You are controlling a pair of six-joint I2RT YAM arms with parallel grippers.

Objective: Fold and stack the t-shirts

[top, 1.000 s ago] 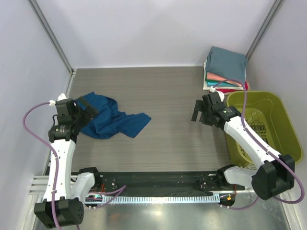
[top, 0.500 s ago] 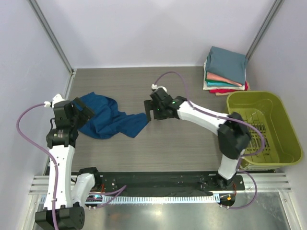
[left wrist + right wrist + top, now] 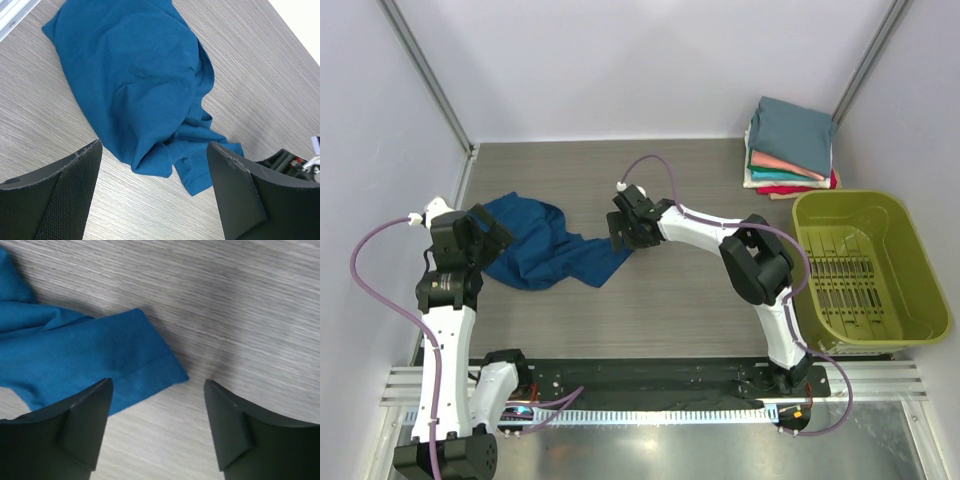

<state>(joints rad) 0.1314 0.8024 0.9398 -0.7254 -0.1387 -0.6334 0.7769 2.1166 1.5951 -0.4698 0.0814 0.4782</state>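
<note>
**Two robot arms flank a crumpled blue t-shirt [image 3: 545, 250], one at each end, on a grey wood-grain table [image 3: 700, 290].** The left gripper [image 3: 498, 226] hovers at the shirt's bunched end, jaws spread wide and holding nothing. In its wrist view the rumpled bulk of the cloth lies just ahead of the gap between the two black fingers [image 3: 55, 195]. A narrower strip trails off toward the finger on the right of that view.

The right gripper [image 3: 620, 234], stretched far across the table, hangs over the tip of that trailing strip at the shirt's opposite end. Its jaws also stand apart with nothing in them. Its wrist view shows a hemmed corner of the cloth lying flat on the table under the gap, nearer the finger on the right of that view. The rest of the shirt runs off past the finger on the left, and only bare table lies under the other one. Whether the fingertips touch the cloth cannot be told.

Well apart from both grippers, beyond the right arm's elbow in the far right corner, sits a stack of folded t-shirts [image 3: 790, 140]. It is slate-teal on top, with coral, white and red edges beneath. An olive-green basket [image 3: 910, 250] stands just on the near side of the stack.
</note>
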